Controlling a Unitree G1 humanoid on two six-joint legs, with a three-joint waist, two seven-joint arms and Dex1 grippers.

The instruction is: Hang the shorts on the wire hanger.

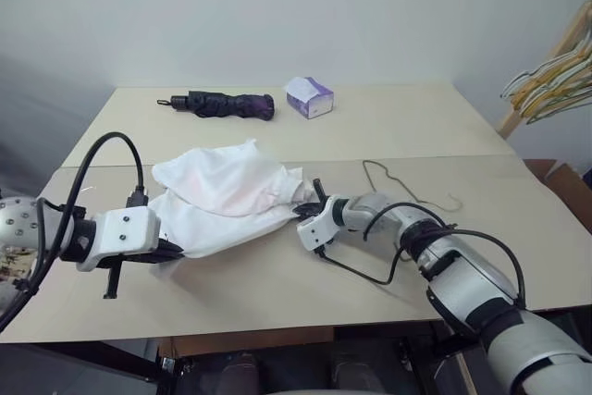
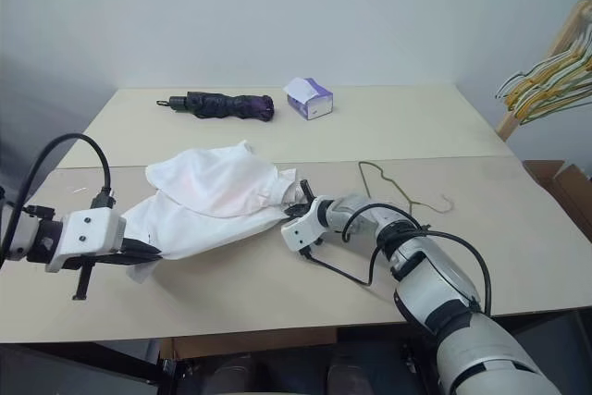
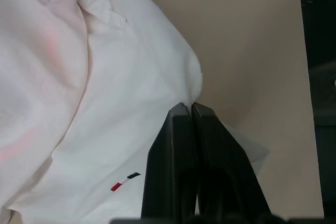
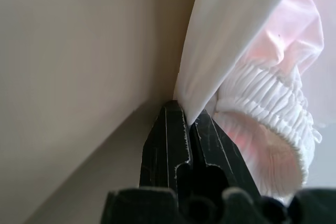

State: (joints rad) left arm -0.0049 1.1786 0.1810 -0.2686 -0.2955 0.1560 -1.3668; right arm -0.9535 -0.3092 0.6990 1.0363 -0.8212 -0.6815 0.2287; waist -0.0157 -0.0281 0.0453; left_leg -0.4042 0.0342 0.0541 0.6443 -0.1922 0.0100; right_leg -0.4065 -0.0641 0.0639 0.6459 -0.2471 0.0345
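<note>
The white shorts [image 1: 227, 196], faintly pink, lie bunched on the near table between my two arms. At their left corner my left gripper [image 1: 169, 249] is shut on the shorts; the left wrist view shows the cloth [image 3: 94, 103] pinched at the fingertips [image 3: 178, 116]. On the right side, by the gathered waistband [image 4: 273, 103], my right gripper [image 1: 309, 209] is shut on the edge of the shorts. The thin wire hanger [image 1: 400, 187] lies flat on the table just right of the right gripper, its hook toward the right.
At the back of the far table lie a folded dark purple umbrella [image 1: 222, 104] and a purple-and-white tissue box [image 1: 309, 97]. A bunch of yellow-green and white hangers [image 1: 553, 80] hangs on a wooden rack at the far right. A seam [image 1: 388, 158] joins the two tables.
</note>
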